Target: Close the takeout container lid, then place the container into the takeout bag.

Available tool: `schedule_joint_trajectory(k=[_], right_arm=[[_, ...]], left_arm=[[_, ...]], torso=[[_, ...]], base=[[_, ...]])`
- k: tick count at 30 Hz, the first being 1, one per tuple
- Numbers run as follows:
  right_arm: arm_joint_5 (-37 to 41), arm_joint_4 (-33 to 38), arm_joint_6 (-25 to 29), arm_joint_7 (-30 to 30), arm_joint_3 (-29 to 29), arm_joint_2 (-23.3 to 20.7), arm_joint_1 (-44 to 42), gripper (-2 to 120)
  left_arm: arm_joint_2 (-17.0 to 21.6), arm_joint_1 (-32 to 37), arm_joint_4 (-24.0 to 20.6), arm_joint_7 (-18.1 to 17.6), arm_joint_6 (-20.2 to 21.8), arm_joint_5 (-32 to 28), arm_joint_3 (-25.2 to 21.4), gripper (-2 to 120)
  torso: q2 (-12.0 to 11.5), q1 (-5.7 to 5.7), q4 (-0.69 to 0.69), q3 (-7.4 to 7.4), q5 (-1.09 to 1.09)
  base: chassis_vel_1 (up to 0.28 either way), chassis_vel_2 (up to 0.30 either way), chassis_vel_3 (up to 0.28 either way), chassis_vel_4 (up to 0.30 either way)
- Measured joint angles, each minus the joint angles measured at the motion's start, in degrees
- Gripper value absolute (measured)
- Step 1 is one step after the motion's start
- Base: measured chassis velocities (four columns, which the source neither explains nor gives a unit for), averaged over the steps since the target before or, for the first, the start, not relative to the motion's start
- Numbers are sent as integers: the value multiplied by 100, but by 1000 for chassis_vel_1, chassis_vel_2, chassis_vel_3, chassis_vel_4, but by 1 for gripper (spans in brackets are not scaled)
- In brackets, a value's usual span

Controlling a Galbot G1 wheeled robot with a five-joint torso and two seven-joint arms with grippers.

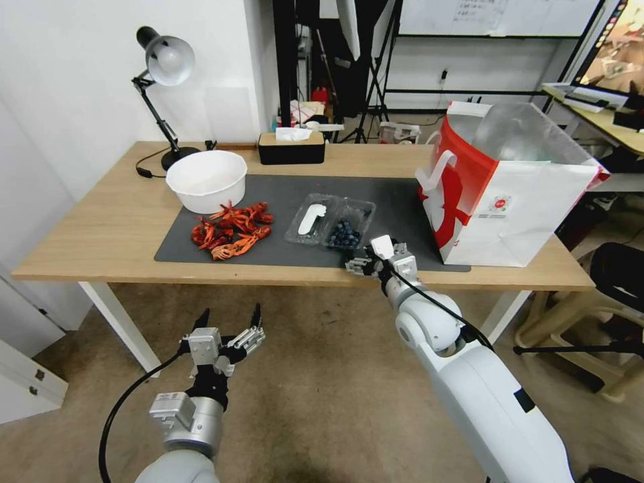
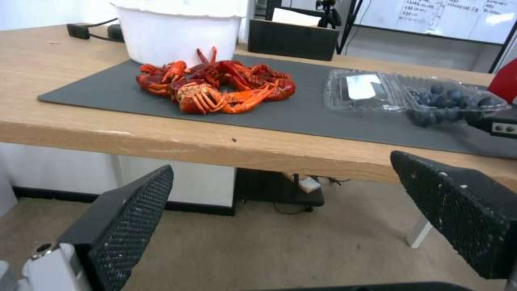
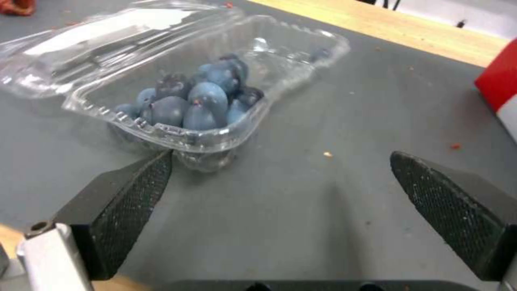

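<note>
I work in a lab or studio: whiteboard [image 1: 496, 17], tripods [image 1: 372, 100] and lighting gear behind my bench [image 1: 100, 221], carpet [image 1: 322, 402] underfoot.

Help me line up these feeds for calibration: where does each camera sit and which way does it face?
Head: looks down on the table, both arms, takeout bag.
Left wrist: just in front of the table edge, facing crayfish; open left pincer.
Right wrist: at the mat's near edge, facing the takeout container; open right pincer.
All share the container, lid open.
</note>
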Motion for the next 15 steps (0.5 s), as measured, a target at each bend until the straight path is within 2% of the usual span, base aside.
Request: schedule_joint_trajectory(k=[15], right_arm=[[157, -114, -5, 28, 251, -96, 57, 100]], left_arm=[[7, -16, 41, 0, -14, 1, 23, 100]], torso=[[0, 0, 0, 0, 0]], base=[[0, 0, 0, 0]])
